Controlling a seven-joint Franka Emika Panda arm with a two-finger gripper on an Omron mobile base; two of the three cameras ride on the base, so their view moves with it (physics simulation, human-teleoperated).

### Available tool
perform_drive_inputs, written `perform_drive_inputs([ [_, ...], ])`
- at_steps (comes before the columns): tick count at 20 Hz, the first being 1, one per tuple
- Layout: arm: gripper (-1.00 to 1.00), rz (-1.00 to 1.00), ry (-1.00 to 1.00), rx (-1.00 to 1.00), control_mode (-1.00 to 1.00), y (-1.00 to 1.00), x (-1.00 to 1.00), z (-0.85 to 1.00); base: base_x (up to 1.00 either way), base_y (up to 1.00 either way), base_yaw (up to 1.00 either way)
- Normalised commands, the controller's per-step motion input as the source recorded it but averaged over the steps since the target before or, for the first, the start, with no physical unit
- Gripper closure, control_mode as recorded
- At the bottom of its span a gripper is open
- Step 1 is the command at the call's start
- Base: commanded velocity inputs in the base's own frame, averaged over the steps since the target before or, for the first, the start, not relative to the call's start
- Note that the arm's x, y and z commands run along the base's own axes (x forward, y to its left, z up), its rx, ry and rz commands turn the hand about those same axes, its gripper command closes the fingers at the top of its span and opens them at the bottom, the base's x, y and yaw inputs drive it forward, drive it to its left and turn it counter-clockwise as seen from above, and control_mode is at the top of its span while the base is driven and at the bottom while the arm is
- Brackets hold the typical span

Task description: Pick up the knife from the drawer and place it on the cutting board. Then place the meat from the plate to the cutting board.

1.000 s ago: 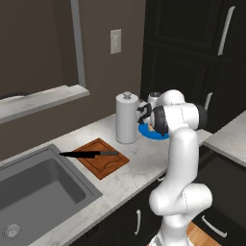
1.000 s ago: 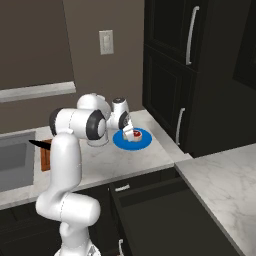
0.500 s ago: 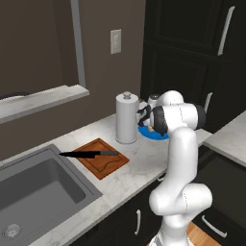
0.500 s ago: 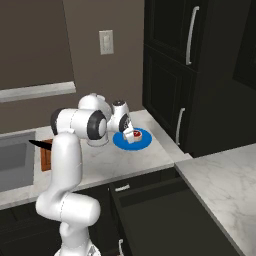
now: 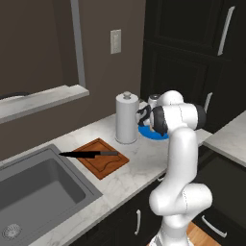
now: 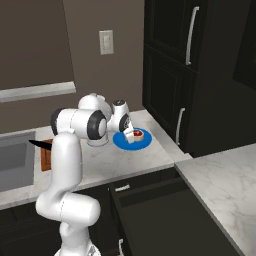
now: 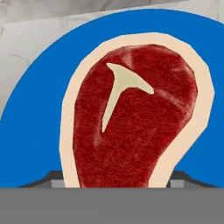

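Note:
The meat [image 7: 135,122], red with a pale fatty rim, lies on the blue plate [image 7: 35,109] on the counter's right end. My gripper [image 7: 116,183] is down over it, one fingertip against each side of the steak, shut on it while it still rests on the plate. From the right base view the gripper [image 6: 131,136] sits on the meat [image 6: 138,133] over the plate [image 6: 145,144]. The black knife [image 5: 89,154] lies across the reddish cutting board [image 5: 103,162], its blade pointing out over the sink. The drawer [image 6: 160,197] stands open below the counter.
A white paper towel roll [image 5: 127,117] stands just left of the plate [image 5: 150,133]. The grey sink [image 5: 38,192] is left of the board. Tall black cabinets [image 6: 190,75] rise to the right, and a marble counter [image 6: 225,185] juts out at the lower right.
The fingers have drawn in from wide open onto the sides of the meat. The arm, the knife and the board stay where they were.

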Motion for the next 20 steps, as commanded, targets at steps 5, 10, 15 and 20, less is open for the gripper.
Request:
perform_drive_inputs([
  [5, 1.00, 0.00, 0.00, 0.00, -1.00, 0.00, 0.00, 0.00, 0.00, 0.00, 0.00],
  [10, 1.00, -0.02, 0.00, 0.00, -1.00, 0.00, -0.07, 0.49, 0.00, 0.00, 0.00],
  [15, 1.00, -0.07, 0.00, 0.00, -1.00, 0.00, -0.53, 0.99, 0.00, 0.00, 0.00],
  [20, 1.00, -0.06, -0.02, 0.00, -1.00, 0.00, -0.83, 1.00, 0.00, 0.00, 0.00],
])
